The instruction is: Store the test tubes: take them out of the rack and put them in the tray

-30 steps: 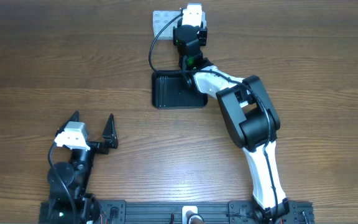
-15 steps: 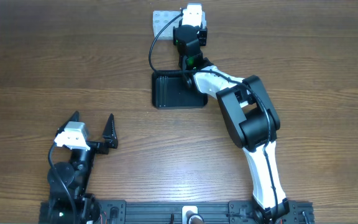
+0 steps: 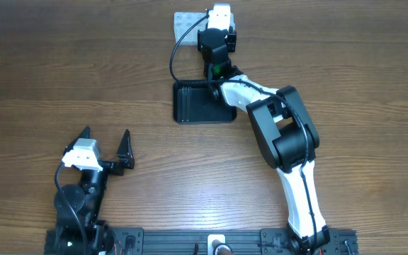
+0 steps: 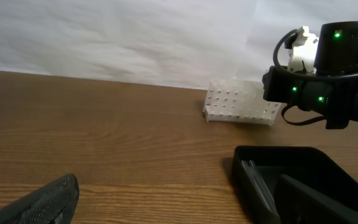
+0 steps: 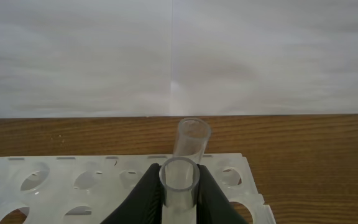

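Right gripper [image 5: 179,194] was closed on a tube [image 5: 179,176] in the rack [image 5: 61,163]; you needed to lift it straight up.

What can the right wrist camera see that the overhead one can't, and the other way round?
Right wrist view: the right gripper closed on the nearer test tube, with a second test tube standing behind it. Top view: the black tray and the open left gripper. Both: the white rack and the wooden table.
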You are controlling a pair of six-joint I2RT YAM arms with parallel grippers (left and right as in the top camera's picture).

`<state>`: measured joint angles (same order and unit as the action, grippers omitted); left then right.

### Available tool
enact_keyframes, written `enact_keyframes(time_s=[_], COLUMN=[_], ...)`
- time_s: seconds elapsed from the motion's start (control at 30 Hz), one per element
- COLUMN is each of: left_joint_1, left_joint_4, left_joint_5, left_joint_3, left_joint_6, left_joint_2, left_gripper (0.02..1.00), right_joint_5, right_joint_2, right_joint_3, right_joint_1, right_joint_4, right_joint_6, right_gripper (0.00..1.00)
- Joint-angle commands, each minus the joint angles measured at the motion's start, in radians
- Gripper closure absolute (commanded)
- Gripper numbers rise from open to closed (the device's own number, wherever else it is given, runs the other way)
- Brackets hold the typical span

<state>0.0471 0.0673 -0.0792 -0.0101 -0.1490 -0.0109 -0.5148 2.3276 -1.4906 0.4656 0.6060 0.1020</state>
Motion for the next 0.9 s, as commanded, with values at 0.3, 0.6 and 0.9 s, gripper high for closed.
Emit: enact_keyframes(time_s=[0.3, 0.6, 0.9], left_joint_1=[-0.004, -0.004, -0.004], left_joint_4=[0.004, 0.004, 0.004], left_joint_5=[-0.009, -0.009, -0.009], left_joint_3=[0.004, 0.004, 0.004], left_joint_6=[0.014, 0.014, 0.014], left_joint_2=[0.008, 0.008, 0.008], left_gripper=[0.02, 0.02, 0.02], right_joint_5=[-0.027, -0.032, -0.033], right_joint_2=[0.014, -0.002, -0.027], right_joint_3=[-0.021, -0.024, -0.053], right_joint_1=[0.006, 0.006, 0.006], right_joint_4=[0.012, 0.015, 0.014], right_joint_6=[0.006, 0.006, -0.011], right_gripper=[0.941, 0.991, 0.989])
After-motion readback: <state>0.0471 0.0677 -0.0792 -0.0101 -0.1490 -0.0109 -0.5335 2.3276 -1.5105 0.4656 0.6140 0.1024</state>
